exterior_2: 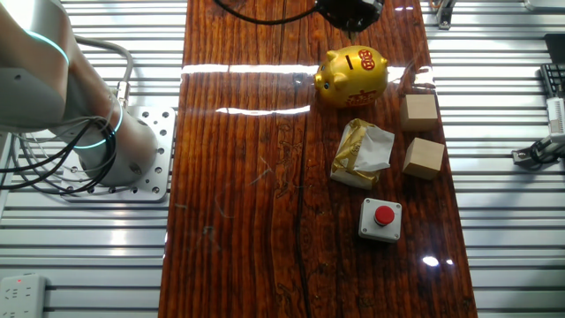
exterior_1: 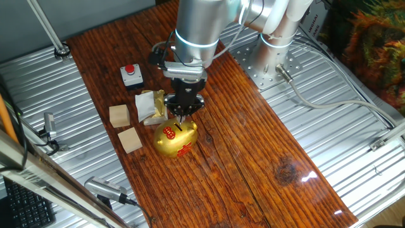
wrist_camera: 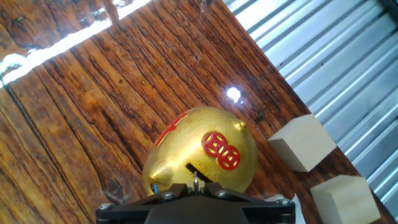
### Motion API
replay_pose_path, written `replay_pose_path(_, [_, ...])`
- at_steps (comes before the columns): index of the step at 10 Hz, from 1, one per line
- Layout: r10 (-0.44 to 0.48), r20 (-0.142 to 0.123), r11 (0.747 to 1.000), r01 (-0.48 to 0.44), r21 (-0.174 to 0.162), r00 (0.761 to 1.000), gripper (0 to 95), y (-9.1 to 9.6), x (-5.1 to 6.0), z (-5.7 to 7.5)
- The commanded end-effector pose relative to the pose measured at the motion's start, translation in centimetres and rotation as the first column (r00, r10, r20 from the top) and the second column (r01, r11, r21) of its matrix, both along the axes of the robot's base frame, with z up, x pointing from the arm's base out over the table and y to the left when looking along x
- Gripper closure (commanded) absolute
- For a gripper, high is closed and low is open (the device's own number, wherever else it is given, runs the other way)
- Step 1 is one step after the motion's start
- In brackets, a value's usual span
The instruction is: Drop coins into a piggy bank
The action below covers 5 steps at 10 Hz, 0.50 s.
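Note:
The shiny gold piggy bank (exterior_1: 177,140) with red markings stands near the left side of the wooden table. It also shows in the other fixed view (exterior_2: 353,75) and in the hand view (wrist_camera: 205,152). My gripper (exterior_1: 182,116) hangs directly over its back, fingertips just above the dark slot (wrist_camera: 199,172). The jaws are nearly closed on a thin silver coin (wrist_camera: 195,181), held edge-on and pointing down at the slot. In the other fixed view only the gripper's lower end (exterior_2: 349,13) shows at the top edge.
Two tan wooden cubes (exterior_1: 119,115) (exterior_1: 130,139) sit left of the pig. A white-and-gold foil wrapper (exterior_1: 150,104) lies beside the gripper, and a red push button (exterior_1: 131,75) sits behind it. Ribbed metal surfaces (exterior_1: 329,126) flank the wooden board.

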<state>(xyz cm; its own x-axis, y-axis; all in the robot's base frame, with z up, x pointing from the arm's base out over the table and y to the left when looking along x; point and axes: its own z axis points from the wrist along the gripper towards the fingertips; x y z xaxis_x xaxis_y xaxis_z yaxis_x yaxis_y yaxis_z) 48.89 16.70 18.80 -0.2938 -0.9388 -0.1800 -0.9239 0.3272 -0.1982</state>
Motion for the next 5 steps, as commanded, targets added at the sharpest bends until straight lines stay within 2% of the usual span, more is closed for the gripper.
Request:
replay_pose_path(1, [0.063, -0.017, 0.998, -0.063, -0.027, 0.998, 95.0, 0.03, 0.00, 0.08])
replay_pose_path(4, [0.093, -0.052, 0.994, -0.096, -0.058, 0.994, 95.0, 0.00, -0.03, 0.05])
replay_pose_path(5, [0.090, -0.057, 0.990, -0.095, -0.101, 0.994, 95.0, -0.19, -0.17, -0.08])
